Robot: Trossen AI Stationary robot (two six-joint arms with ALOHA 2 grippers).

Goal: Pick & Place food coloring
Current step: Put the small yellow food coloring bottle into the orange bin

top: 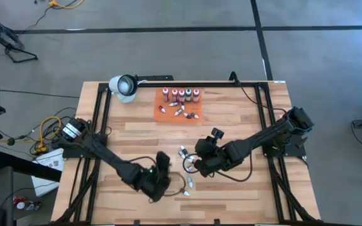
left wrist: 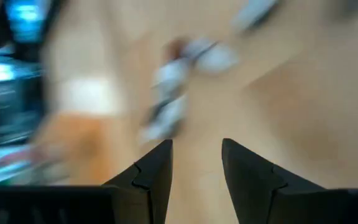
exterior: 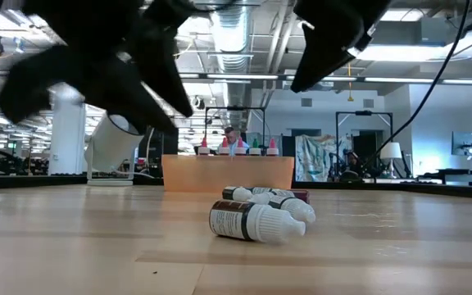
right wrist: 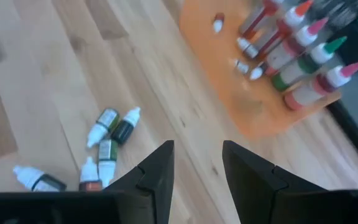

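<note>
- The food coloring vials (top: 186,168) lie loose on their sides mid-table; more bottles (top: 181,95) stand on the orange tray (top: 158,113) at 12 o'clock.
- The left gripper (left wrist: 196,163), at 7 o'clock of the loose vials, shows a narrow gap between its jaws, nothing held.
- The right gripper (right wrist: 197,163), at 3 o'clock of them, is likewise parted and empty.
- The vials look light, smooth and prone to rolling; gripping across the labelled body seems safest.
</note>
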